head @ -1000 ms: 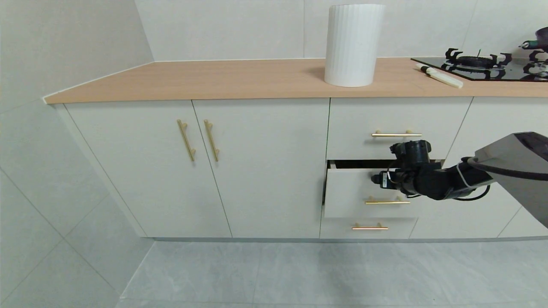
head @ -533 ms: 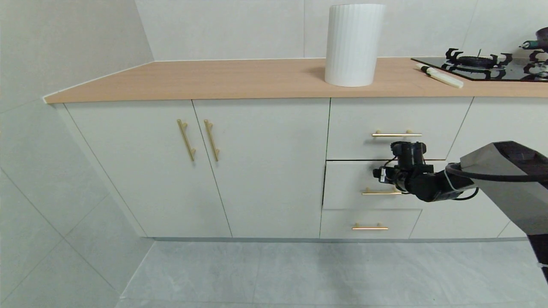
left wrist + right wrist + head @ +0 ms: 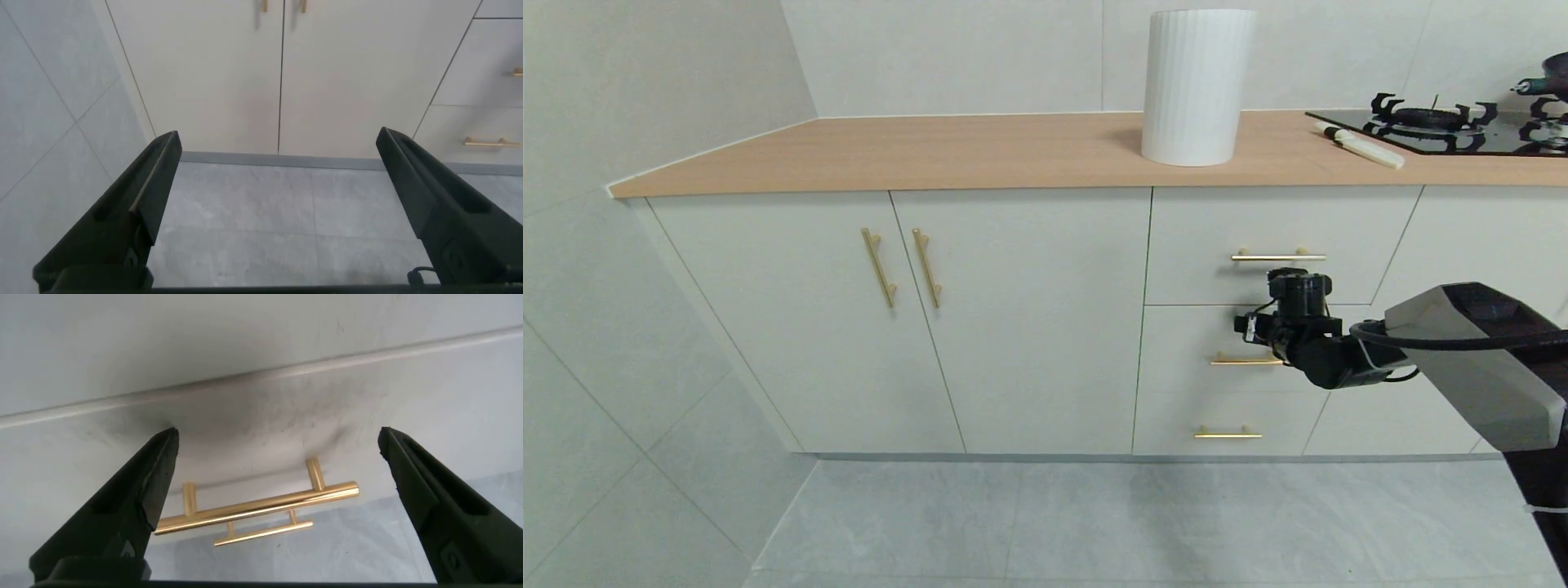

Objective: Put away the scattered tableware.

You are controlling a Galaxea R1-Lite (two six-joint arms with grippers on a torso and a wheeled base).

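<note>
nearest the camera, the left gripper [image 3: 278, 143] hangs low over the grey tiled floor [image 3: 245, 212], left of the middle drawer [image 3: 1184, 343] and well apart from it. its jaws are spread wide with nothing between them, facing the foot of the pale double-door cupboard [image 3: 898, 327].

the right gripper [image 3: 278, 457] sits just in front of the middle drawer's pale front panel. its jaws are spread too and grip nothing. the drawer's slim brass bar handle [image 3: 257, 505] lies level between the two jaws in the right wrist view. i cannot tell whether the gripper touches the panel. the middle drawer sits flush with the top drawer [image 3: 1258, 237] above it and the bottom drawer [image 3: 1225, 425] below it.

above the middle drawer runs the light wooden table [image 3: 931, 151]. the cream-coloured knife [image 3: 1360, 145] lies flat on it, up and to the right of the middle drawer, near the table's front edge. its long axis runs slantwise: the end with a dark band points back and left, the plain end points forward and right. i cannot tell which end is the blade.

a tall white ribbed cylinder [image 3: 1196, 82] stands upright on the table almost straight above the middle drawer, left of the knife and apart from it. farther right, just behind the knife, is the black gas hob [image 3: 1437, 126].
</note>
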